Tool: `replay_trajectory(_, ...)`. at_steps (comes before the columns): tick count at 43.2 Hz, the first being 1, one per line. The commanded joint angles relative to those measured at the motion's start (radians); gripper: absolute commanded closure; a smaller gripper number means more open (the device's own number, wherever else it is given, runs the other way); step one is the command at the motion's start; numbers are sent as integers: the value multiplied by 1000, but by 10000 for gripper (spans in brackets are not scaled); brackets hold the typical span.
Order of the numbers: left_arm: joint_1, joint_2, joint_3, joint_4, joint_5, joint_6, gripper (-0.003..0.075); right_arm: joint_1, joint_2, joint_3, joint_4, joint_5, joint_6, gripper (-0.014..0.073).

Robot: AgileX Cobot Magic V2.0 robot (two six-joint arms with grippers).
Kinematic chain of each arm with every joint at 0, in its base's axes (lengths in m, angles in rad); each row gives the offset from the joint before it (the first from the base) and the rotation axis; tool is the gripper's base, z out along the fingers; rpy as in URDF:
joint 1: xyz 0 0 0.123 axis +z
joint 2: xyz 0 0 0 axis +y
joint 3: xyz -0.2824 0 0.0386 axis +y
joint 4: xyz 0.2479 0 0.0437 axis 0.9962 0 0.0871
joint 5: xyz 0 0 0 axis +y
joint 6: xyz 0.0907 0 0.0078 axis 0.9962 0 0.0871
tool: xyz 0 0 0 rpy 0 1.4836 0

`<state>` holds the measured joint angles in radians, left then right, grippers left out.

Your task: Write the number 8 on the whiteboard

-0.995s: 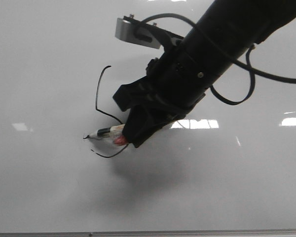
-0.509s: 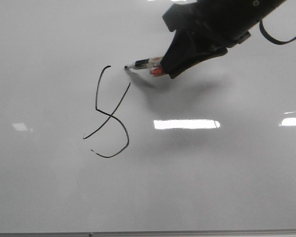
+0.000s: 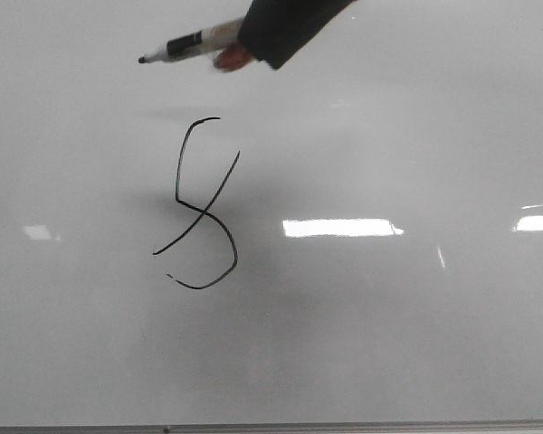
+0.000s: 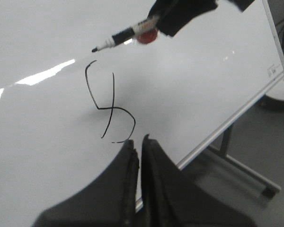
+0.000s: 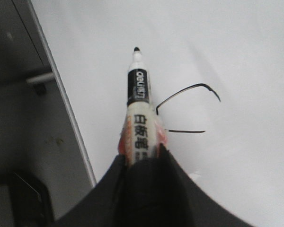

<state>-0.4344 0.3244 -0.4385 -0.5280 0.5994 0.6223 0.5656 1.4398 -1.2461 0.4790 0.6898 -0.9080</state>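
Note:
The number 8 is a thin black line figure with unclosed loops on the whiteboard. It also shows in the left wrist view as the number 8, and partly in the right wrist view. My right gripper is at the top edge of the front view, shut on a black-and-white marker. The marker's tip points left, lifted above and left of the figure's top. The marker juts out from between the right gripper's jaws. My left gripper is shut on nothing, near the board's lower edge.
A thin grey frame edge runs along the board's bottom. Bright rectangular light reflections lie to the right of the figure. Beyond the frame I see the stand's grey legs and the floor.
The right gripper drew the diagonal stroke upward, added a short stroke at the figure's top, then rose with the marker away from the figure. The left gripper's earlier state is not shown.

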Motion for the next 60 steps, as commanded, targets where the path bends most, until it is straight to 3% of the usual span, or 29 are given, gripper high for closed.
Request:
replay_trajectory(1, 3, 106, -84, -25, -24, 82, 528, 40, -68, -48, -156, 39, -41, 652)
replay_trajectory(4, 3, 212, -148, -25, 12, 143, 363, 75, -73, -63, -229, 78, -41, 652)
replay_trajectory(7, 1, 320, -220, -25, 81, 247, 267, 113, -76, -66, -269, 94, -41, 652)
replay_trajectory(17, -40, 559, -367, 60, 129, 334, 332, 251, -76, -66, -274, 122, -41, 652)
replay_trajectory(28, -182, 611, -392, 97, 112, 334, 333, 348, -76, -66, -275, 97, -41, 652)
replay_trajectory(36, -231, 617, -392, 97, 110, 334, 339, 372, -76, -66, -275, 85, -41, 652)
replay_trajectory(40, -233, 617, -392, 97, 115, 334, 381, 375, -76, -66, -273, 82, -41, 652)
replay_trajectory(60, -233, 617, -392, 97, 118, 334, 740, 386, -76, -66, -265, 50, -40, 629)
